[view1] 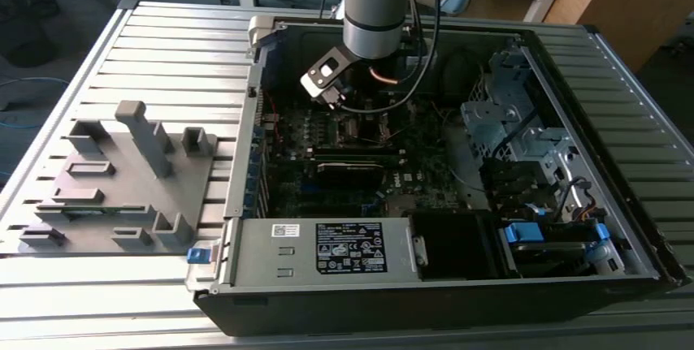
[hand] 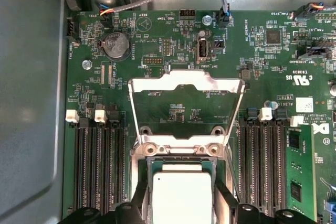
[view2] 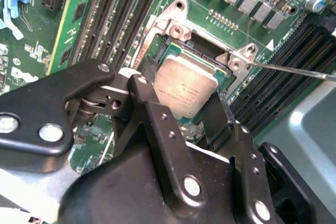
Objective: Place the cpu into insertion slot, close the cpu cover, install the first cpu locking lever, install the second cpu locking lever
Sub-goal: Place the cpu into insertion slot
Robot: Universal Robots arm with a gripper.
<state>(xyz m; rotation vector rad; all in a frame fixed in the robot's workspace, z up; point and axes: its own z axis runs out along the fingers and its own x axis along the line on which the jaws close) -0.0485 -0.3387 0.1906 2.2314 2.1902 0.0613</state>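
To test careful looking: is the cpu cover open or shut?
Open. The cover is swung back from the slot; bare board shows through its window, and the cpu is uncovered.

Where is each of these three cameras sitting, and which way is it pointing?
Exterior view: off the arm, high up, looking down into the open computer case; the arm and gripper show.
First wrist view: on the arm, facing straight down at the motherboard and open cpu cover; the fingers show.
Second wrist view: on the arm, slanting over its black fingers.
Both wrist views share the cpu, held between the fingers.
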